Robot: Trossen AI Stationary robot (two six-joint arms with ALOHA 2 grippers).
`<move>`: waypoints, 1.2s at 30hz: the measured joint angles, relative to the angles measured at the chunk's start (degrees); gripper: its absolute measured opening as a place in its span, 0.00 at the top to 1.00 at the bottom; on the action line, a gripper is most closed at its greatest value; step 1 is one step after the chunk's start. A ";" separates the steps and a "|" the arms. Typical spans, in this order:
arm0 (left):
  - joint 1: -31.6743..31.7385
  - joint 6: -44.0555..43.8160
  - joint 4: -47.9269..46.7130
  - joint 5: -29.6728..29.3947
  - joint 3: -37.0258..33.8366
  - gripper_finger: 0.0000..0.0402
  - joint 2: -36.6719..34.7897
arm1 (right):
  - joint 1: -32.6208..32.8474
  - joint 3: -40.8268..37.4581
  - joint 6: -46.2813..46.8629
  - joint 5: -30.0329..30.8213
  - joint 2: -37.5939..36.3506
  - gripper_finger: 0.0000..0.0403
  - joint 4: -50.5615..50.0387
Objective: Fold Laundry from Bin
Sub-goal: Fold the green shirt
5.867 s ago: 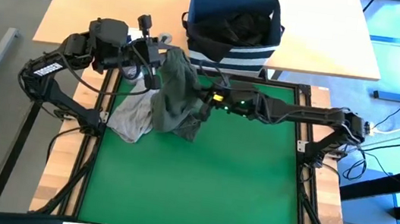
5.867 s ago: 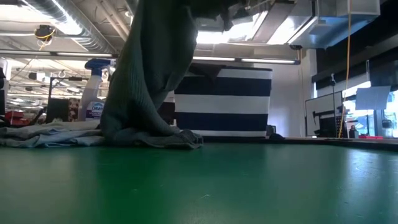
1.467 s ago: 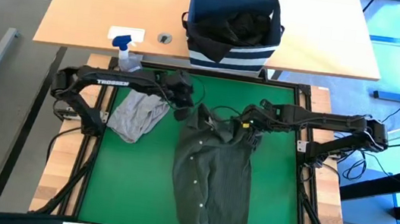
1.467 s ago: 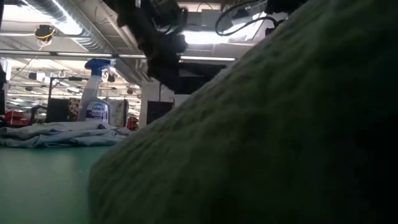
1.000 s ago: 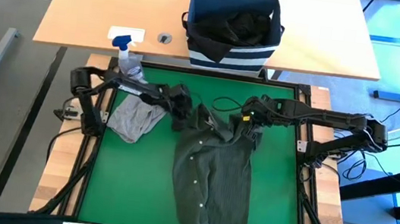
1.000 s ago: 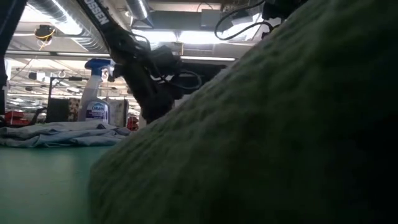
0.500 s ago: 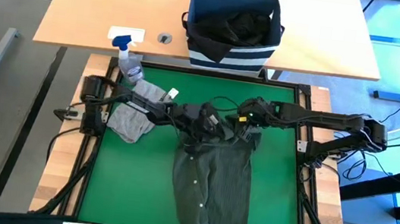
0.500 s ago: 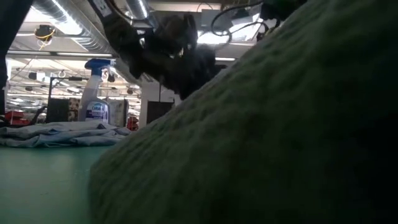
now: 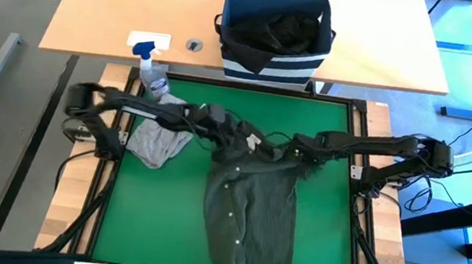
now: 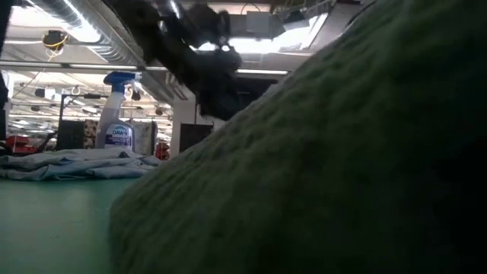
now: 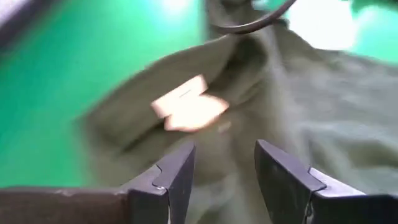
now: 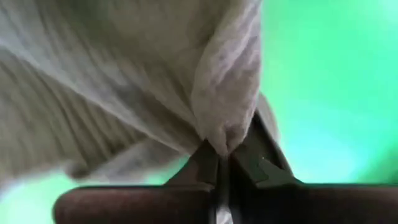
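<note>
You have the dark olive shirt (image 9: 249, 210) lying lengthwise on the green mat (image 9: 149, 212) of the bench, its collar end toward the bin (image 9: 275, 30) and its hem toward the near edge, so I judge the step in hand to be spreading it flat before the first fold. Your right gripper (image 12: 225, 163) has its jaws pinched shut on a fold of the olive cloth at the shirt's upper right corner; keep that pinch low and draw outward, away from the collar, so the shoulder lies flat without the body lifting. Your left gripper (image 11: 222, 171) hangs over the collar with its jaws partly open and nothing between them; bring it down on the left shoulder edge, not on the pale label (image 11: 186, 109) at the neck, and close only once cloth sits between both fingers. The high view gives you the whole layout: the light grey garment (image 9: 155, 140) crumpled just left of the shirt, the spray bottle (image 9: 152, 66) beyond it, and the black garment (image 9: 278, 27) still in the bin. Only the wrist views show the grip itself. The low view is mostly blocked by olive cloth close to its lens, though it does show the grey garment lying flat and low on the mat.
</note>
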 joint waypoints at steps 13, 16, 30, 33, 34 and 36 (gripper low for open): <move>4.72 -3.09 -6.60 0.49 -8.46 0.60 -0.23 | -0.05 19.54 -7.56 1.42 0.43 0.52 22.95; 4.51 -5.07 -5.35 0.53 -10.69 0.60 0.69 | -2.04 17.84 -11.12 0.99 4.46 0.49 34.11; 4.04 -6.30 -3.28 0.45 -11.56 0.60 0.87 | -14.10 17.53 -12.61 -23.66 20.89 0.54 33.99; 4.04 -6.97 -1.56 0.17 -11.56 0.60 0.85 | -14.17 17.54 -15.44 -23.42 20.94 0.62 33.74; 4.04 -6.97 -0.75 0.11 -11.56 0.60 0.85 | -14.14 17.59 -16.48 -23.39 20.94 0.67 33.92; 4.04 -7.06 0.83 0.05 -11.56 0.60 0.85 | -14.21 17.60 -18.11 -23.09 20.94 0.80 33.27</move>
